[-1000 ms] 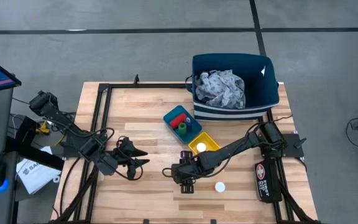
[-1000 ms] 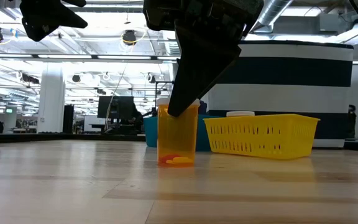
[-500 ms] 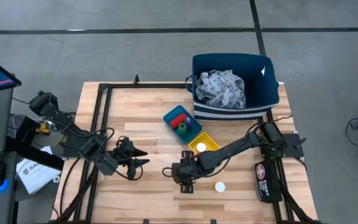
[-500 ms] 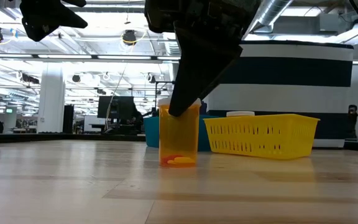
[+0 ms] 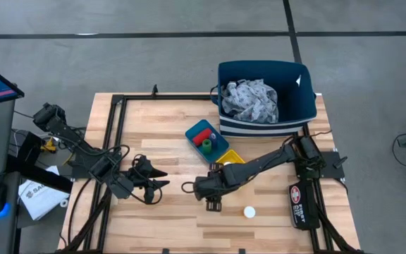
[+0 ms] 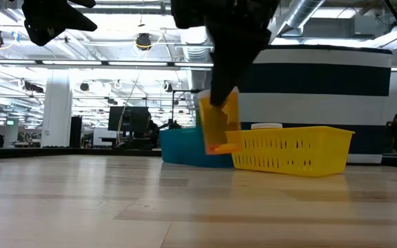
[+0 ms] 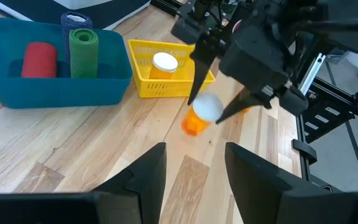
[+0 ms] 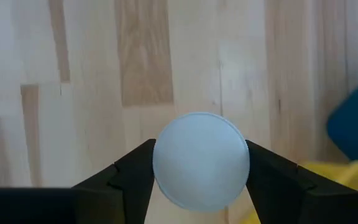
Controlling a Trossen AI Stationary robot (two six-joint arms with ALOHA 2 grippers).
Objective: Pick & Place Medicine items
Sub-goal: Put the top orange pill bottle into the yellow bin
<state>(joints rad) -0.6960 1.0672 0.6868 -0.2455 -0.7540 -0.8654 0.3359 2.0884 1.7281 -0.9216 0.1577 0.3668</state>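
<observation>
An orange pill bottle (image 6: 219, 127) with a white cap (image 8: 201, 160) hangs above the wooden table with my right gripper (image 5: 212, 202) shut on it, near the table's middle. In the blue tray (image 7: 55, 87) stand a red roll (image 7: 41, 59) and a green roll (image 7: 82, 45). The yellow tray (image 7: 160, 87) holds another white-capped bottle (image 7: 165, 62). A third white-capped bottle (image 5: 249, 211) stands on the table near the front edge. My left gripper (image 5: 159, 180) waits open at the table's left, with nothing between its fingers. My right gripper pinches the bottle's cap end (image 8: 166, 163) between its two fingers (image 8: 129, 174), one on each side. They come from above, pointing steeply down. The bottle is lifted clear of the table and hangs tilted, its orange body (image 7: 194, 126) below the fingers.
A dark blue bin (image 5: 259, 120) with a grey patterned cloth (image 5: 252, 99) stands at the far right of the table. The blue and yellow trays sit side by side just beyond the held bottle. Bare wood lies between the two grippers.
My right gripper has gone up and toward the yellow tray with the orange bottle. The bottle, which stood upright on the table, is now lifted clear and tilted.
</observation>
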